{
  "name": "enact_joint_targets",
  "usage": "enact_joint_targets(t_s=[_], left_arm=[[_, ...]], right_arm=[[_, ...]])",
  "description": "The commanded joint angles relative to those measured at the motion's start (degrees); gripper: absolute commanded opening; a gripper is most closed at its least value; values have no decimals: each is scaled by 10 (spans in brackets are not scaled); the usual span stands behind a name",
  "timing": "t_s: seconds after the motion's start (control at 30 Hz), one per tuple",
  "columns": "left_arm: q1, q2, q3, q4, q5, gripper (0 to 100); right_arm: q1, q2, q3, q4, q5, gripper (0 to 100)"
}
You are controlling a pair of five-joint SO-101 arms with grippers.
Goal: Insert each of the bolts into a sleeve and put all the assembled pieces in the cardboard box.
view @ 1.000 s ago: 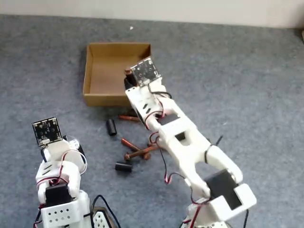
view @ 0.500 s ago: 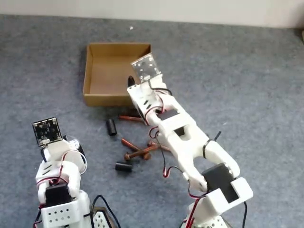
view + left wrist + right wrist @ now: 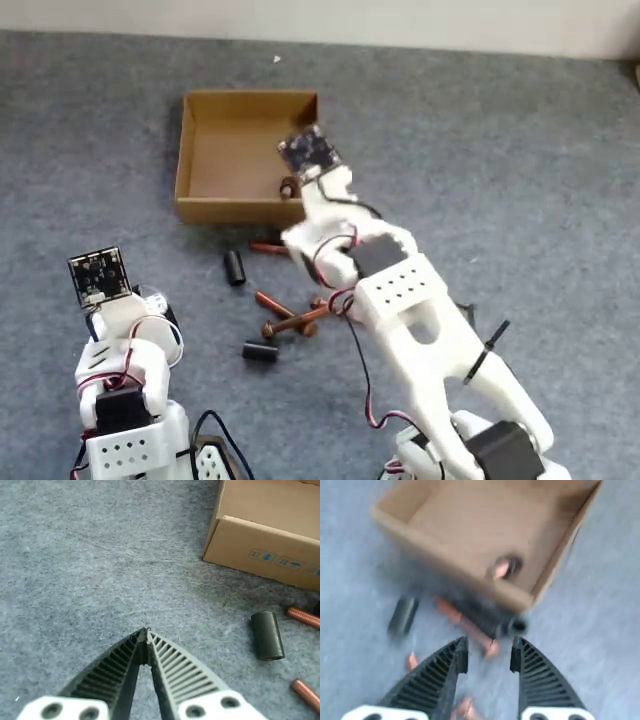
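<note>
Left arm [image 3: 125, 370]: sits low at the left side of the gray carpet [image 3: 520, 150], well apart from the box.
Left gripper [image 3: 146, 636]: its two fingers are pressed together with nothing between them. It hangs over bare carpet.
Ahead of the left gripper: one black sleeve [image 3: 267, 635] lies on the carpet between it and the box, apart from the fingers. A copper bolt [image 3: 303, 616] lies just beside that sleeve.
Cardboard box [image 3: 230, 210]: open on top. It stands at the far side of the carpet, a bit left of the middle.
Assembled piece [image 3: 290, 187]: one bolt pushed into a sleeve. It lies inside the box, in the near right corner, close to the wall.
Loose sleeves: four, two of them by the near wall of the box at its right corner. Another sleeve near the box [image 3: 234, 267] lies just in front of it. The near sleeve [image 3: 260, 351] lies closer to the arms.
Loose bolts: four can be counted. One bolt by the wall [image 3: 268, 246] lies just in front of the box. Two crossed bolts [image 3: 275, 300] touch each other between two of the sleeves, and the head of one more bolt shows beside them.
In the way: the right arm [image 3: 420, 330] stretches from the near right side up to the box and covers part of the bolt pile, so there may be more bolts under it.
Right gripper [image 3: 489, 652]: its fingers are apart and hold nothing. It hangs over the carpet just outside the near wall of the box. The assembled piece is on the other side of that wall, apart from the fingers.
</note>
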Motion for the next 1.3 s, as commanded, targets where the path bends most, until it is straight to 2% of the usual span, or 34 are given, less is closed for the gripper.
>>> enact_joint_targets(t_s=[0.0,0.17,0.3,0.5,0.8,0.97,1.1,1.27], left_arm=[[-2,-2,11,-16,-8,6],[-2,-2,11,-16,-8,6],[-2,-2,11,-16,-8,6],[-2,-2,11,-16,-8,6],[-2,-2,11,-16,-8,6],[-5,-2,11,-16,-8,6],[-7,-2,11,-16,-8,6],[-52,-2,11,-19,-8,6]], right_arm=[[-29,-28,-34,91,6,134],[-86,-27,-34,160,59,137],[-131,5,-31,167,98,138],[-159,118,-59,167,169,139],[-160,145,-102,169,172,139],[-217,145,-102,222,171,139],[-247,153,-102,220,171,139],[-249,175,-102,190,171,139]])
